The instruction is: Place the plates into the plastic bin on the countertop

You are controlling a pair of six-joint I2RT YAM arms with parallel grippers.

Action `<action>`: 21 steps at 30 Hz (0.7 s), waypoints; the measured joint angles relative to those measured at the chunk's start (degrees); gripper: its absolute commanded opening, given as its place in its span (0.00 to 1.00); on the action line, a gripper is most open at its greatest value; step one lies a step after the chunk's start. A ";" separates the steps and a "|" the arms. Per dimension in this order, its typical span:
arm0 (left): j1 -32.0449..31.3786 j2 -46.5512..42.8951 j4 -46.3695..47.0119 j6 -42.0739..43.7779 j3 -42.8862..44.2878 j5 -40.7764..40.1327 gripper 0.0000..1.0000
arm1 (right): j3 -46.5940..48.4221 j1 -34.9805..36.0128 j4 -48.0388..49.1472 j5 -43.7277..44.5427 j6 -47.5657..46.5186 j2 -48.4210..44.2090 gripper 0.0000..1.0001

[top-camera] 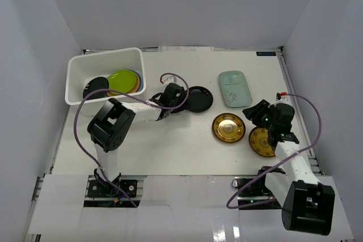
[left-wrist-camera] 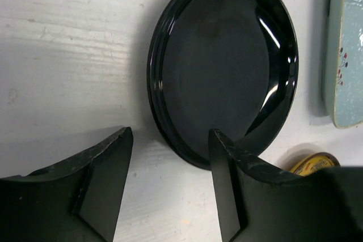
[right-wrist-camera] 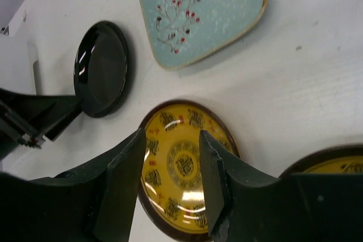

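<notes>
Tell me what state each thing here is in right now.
plastic bin, holding several plates
black plate, on the countertop, unheld
mint plate, on the countertop
left gold plate, on the countertop
right gold plate, on the countertop
left gripper, open at the black plate's edge
right gripper, open

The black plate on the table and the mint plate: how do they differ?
The black plate is round; the mint plate is a rounded rectangle. The black plate is plain and glossy; the mint plate bears a painted twig with red and black dots. The open left pincer stands at the black plate's rim, not at the mint plate. Both lie flat on the table, outside the bin.
</notes>
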 measured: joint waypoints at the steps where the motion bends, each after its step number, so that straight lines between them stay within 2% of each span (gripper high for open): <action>1: 0.09 0.39 1.14 -0.33 -0.02 -0.28 0.66 | -1.75 0.02 -0.15 -0.59 0.81 -1.70 0.50; 4: 0.31 1.60 4.07 -1.29 -0.02 -0.85 0.65 | -7.23 0.79 -1.97 -1.79 3.19 -8.83 0.55; 6: 0.39 2.47 6.08 -1.95 0.04 -1.07 0.60 | -9.79 1.46 -4.17 -1.90 4.39 -13.31 0.58; 9: 0.59 4.00 8.17 -2.73 0.50 -1.84 0.45 | -12.52 2.10 -8.79 -1.77 5.79 -19.56 0.60; 10: 0.66 4.50 8.81 -2.97 0.59 -2.05 0.32 | -13.14 2.16 -10.16 -1.62 6.05 -20.90 0.60; 13: 0.98 5.62 9.42 -3.67 0.81 -2.54 0.13 | -14.62 2.21 -13.31 -1.49 6.93 -23.63 0.60; 14: 1.01 5.81 9.81 -3.98 0.83 -2.64 0.04 | -15.04 2.21 -14.14 -1.51 7.15 -23.93 0.60; 15: 1.07 5.81 10.38 -4.35 0.83 -2.64 0.00 | -15.45 2.23 -14.91 -1.51 7.28 -24.09 0.59; 21: 1.18 2.89 10.67 -3.04 -1.49 -2.82 0.00 | -17.70 2.27 -18.08 -1.49 7.58 -25.24 0.59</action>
